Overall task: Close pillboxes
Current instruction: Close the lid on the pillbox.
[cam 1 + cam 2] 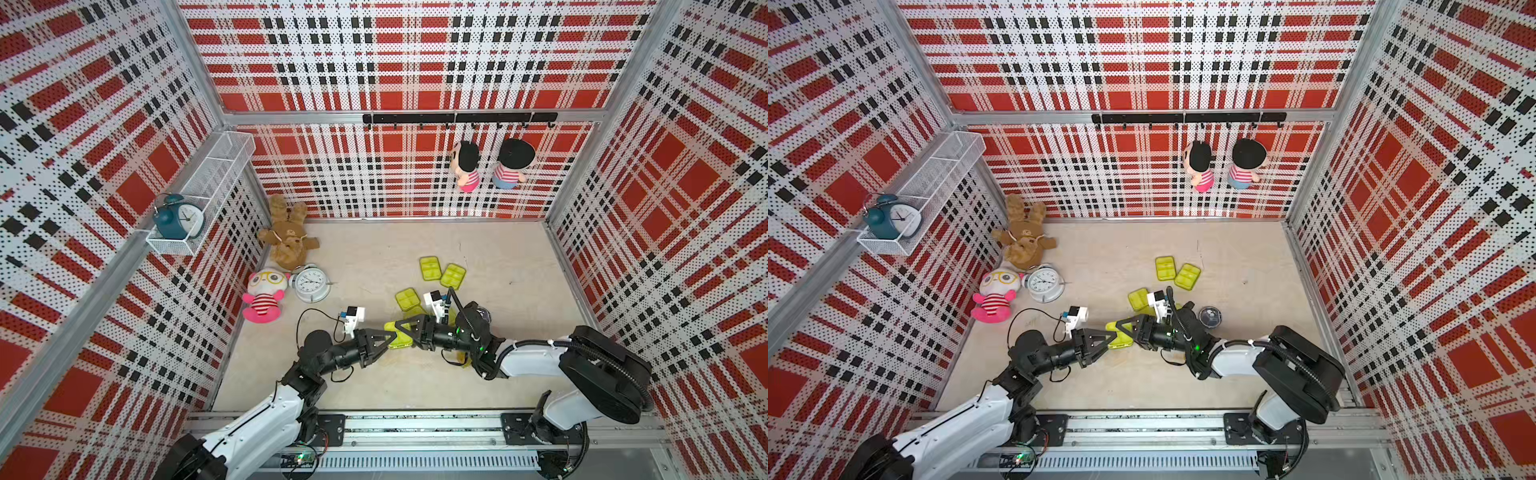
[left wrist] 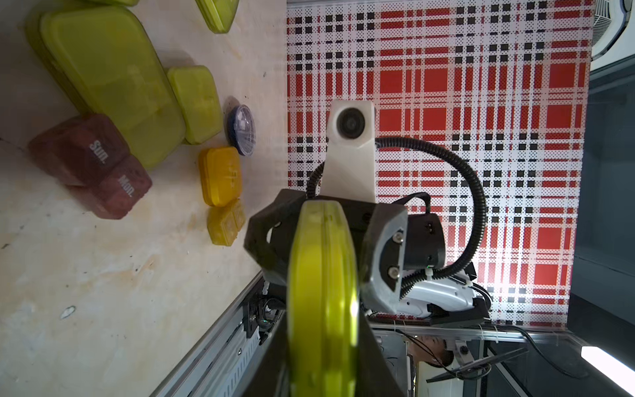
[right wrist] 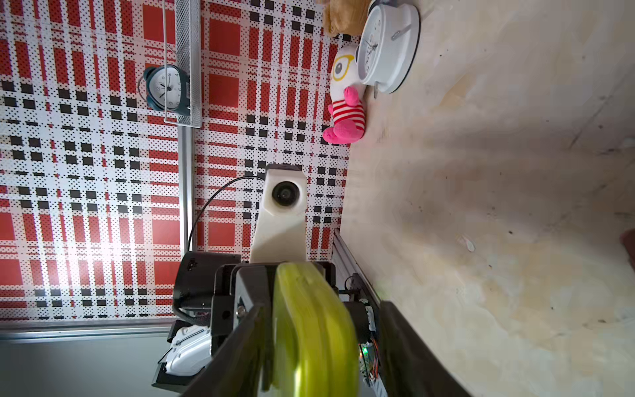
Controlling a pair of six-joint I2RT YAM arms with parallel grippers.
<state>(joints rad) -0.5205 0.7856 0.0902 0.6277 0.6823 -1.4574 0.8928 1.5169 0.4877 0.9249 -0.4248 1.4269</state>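
Jaws of the left gripper (image 1: 388, 337) clamp one end of a lime pillbox (image 1: 403, 343), held edge-on above the table (image 1: 374, 374), while the right gripper (image 1: 398, 327) has its jaws loosely straddling the other end, probably to squeeze the lid shut.

We see bare table (image 1: 395, 384) near the rail (image 1: 415, 424) and along the right edge; toys (image 1: 286, 241) and clock (image 1: 309, 283) crowd the far-left corner, pillboxes (image 1: 430, 268) clutter the middle.
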